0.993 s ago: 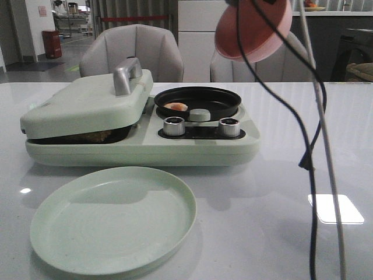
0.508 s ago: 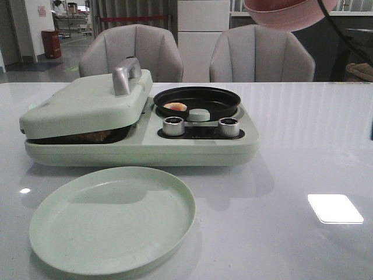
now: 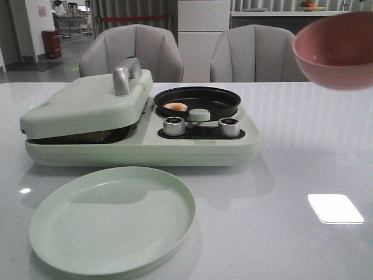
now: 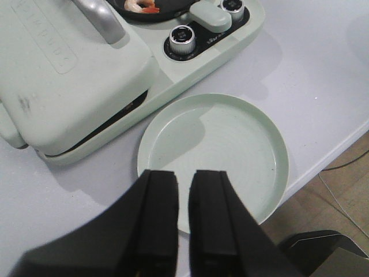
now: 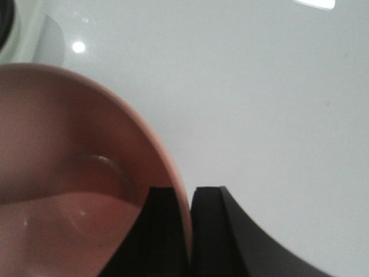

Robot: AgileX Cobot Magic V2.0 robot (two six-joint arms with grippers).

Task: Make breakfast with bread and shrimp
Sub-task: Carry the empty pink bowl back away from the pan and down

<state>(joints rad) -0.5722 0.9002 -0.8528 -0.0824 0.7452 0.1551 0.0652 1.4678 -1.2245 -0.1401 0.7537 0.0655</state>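
Note:
The shrimp (image 3: 175, 107), orange-pink and whitish, lies in the round black pan (image 3: 198, 100) of the pale green breakfast maker (image 3: 140, 146); the left wrist view also shows the shrimp (image 4: 141, 4). Only a brown sliver of the bread (image 3: 96, 137) shows in the gap under the nearly closed lid (image 3: 87, 105). My right gripper (image 5: 190, 190) is shut on the rim of a pink bowl (image 5: 69, 173), and the bowl (image 3: 338, 55) hangs upright in the air at the far right. My left gripper (image 4: 183, 179) hovers above the near edge of the plate, fingers almost together and empty.
An empty pale green plate (image 3: 113, 219) lies in front of the maker near the table's front edge (image 4: 340, 144). Two silver knobs (image 3: 173, 126) (image 3: 229, 126) sit on the maker's front. Two grey chairs (image 3: 131, 52) stand behind the table.
The pink bowl has swung from tipped above the pan to the right and lower, and now sits upright. The cables that crossed the front view are gone. Shrimp and plate have not moved.

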